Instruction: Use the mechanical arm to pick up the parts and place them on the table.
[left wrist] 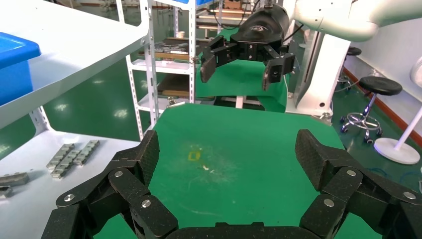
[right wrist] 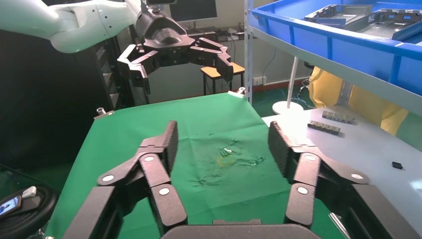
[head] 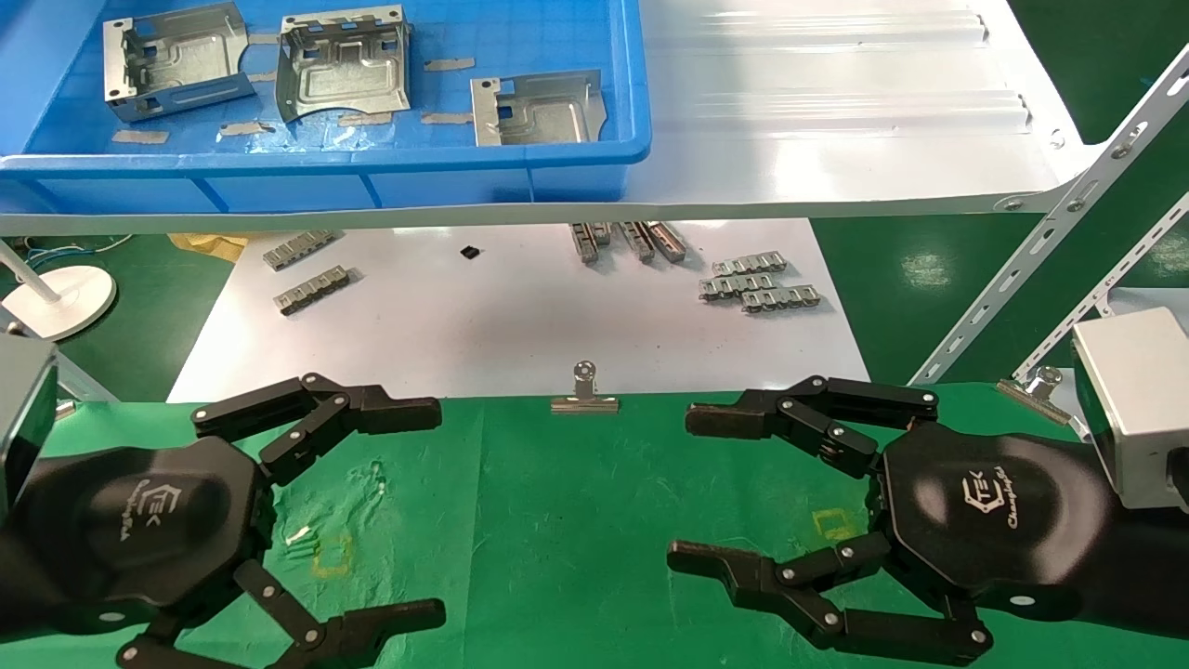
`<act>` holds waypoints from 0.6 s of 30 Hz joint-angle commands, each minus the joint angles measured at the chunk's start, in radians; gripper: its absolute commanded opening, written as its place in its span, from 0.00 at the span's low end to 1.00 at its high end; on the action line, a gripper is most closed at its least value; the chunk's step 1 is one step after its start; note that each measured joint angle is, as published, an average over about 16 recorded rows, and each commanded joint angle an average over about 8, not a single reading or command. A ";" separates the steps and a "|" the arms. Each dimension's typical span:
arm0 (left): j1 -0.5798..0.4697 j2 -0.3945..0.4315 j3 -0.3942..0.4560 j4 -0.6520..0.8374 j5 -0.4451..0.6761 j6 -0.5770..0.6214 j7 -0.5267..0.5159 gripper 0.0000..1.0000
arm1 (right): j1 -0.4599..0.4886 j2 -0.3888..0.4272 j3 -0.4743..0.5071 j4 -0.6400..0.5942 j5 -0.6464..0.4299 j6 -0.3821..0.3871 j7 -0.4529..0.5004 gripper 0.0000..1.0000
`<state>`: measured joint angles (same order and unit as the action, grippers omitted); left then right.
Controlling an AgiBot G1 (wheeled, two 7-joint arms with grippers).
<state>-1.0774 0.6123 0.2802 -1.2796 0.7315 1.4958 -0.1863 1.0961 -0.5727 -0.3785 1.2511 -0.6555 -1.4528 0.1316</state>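
Observation:
Three shiny silver parts lie in a blue bin (head: 557, 158) on the white shelf: one at the left (head: 176, 60), one in the middle (head: 344, 63), one at the right (head: 537, 109). The table (head: 557, 502) is covered in green cloth. My left gripper (head: 437, 509) hovers over the table's left side, open and empty. My right gripper (head: 692, 488) hovers over the right side, open and empty, facing the left one. In the left wrist view my own gripper (left wrist: 229, 152) frames bare green cloth, and in the right wrist view my gripper (right wrist: 222, 142) does the same.
A glossy white shelf (head: 836, 102) overhangs the far side, held by slotted white struts (head: 1050, 223). Below it a white sheet (head: 511, 316) carries small grey ridged strips (head: 757, 283). A silver binder clip (head: 584, 390) holds the cloth's far edge. Yellow square marks (head: 332, 555) dot the cloth.

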 commanded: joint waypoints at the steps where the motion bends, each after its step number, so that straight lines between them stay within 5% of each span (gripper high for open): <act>1: 0.000 0.000 0.000 0.000 0.000 0.000 0.000 1.00 | 0.000 0.000 0.000 0.000 0.000 0.000 0.000 0.00; 18: -0.001 0.000 0.000 -0.002 0.001 0.001 0.000 1.00 | 0.000 0.000 0.000 0.000 0.000 0.000 0.000 0.00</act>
<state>-1.0920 0.6151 0.2817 -1.2837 0.7371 1.4959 -0.1882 1.0961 -0.5727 -0.3785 1.2511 -0.6555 -1.4528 0.1316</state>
